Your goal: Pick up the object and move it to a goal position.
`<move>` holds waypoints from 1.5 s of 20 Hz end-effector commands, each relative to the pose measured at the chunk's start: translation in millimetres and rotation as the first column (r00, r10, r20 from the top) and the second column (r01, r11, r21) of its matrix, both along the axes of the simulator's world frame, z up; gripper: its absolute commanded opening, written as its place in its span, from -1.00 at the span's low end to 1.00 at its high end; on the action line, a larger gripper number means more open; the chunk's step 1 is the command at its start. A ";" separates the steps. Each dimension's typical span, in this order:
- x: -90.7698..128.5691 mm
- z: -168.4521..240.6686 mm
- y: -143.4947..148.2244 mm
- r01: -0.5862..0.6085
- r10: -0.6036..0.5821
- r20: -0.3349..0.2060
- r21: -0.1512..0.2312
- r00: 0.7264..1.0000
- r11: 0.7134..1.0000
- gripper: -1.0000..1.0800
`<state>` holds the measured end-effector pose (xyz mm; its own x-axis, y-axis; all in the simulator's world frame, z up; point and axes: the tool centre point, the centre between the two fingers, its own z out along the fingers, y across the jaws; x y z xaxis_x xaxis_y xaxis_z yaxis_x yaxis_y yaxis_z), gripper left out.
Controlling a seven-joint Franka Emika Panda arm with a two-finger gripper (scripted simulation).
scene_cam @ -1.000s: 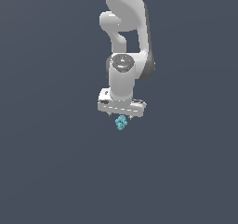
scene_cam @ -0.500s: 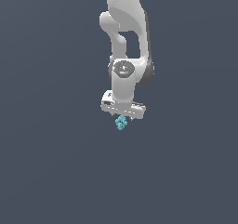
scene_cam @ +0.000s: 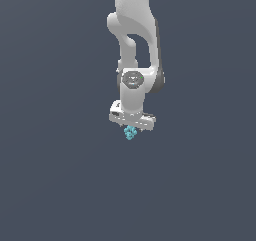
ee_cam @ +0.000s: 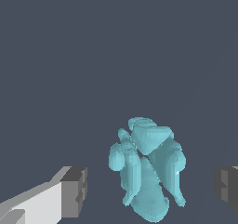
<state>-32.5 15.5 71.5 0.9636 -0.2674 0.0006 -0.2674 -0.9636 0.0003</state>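
Turquoise and lumpy, the object (scene_cam: 130, 133) sits just below the white gripper (scene_cam: 131, 130) a little below the centre of the exterior frame, its bumpy cluster of lobes narrower than the gripper's crossbar. A white Franka arm (scene_cam: 135, 45) descends from the top edge of that frame, its round joint cap facing the camera, against a flat slate-grey ground (scene_cam: 50, 185) that fills the rest of the picture. No brand mark, label or lettering can be read anywhere on the arm or the blob. In the wrist view the object (ee_cam: 148, 172) fills the lower centre of the frame, flanked by two grey fingertips (ee_cam: 74, 193), one at the lower left and one at the right edge; both stand clear of it with open grey showing between pad and blob. The jaws are spread wide on either side of the object, pinching nothing.
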 end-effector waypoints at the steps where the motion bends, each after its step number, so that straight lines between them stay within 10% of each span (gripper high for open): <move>1: -1.0 -13.1 -0.1 0.001 -0.001 -0.001 0.000 1.000 1.000 0.92; 9: -0.3 -31.7 0.4 0.003 -0.003 -0.001 0.000 1.000 1.000 0.92; 10: -0.3 -31.7 0.4 0.003 -0.003 -0.001 0.000 1.000 1.000 -1.00; 30: 6.1 -0.9 12.9 0.003 -0.003 0.000 0.001 1.000 1.000 -1.00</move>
<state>-28.2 25.1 62.6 0.9628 -0.2703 -0.0003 -0.2703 -0.9628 -0.0001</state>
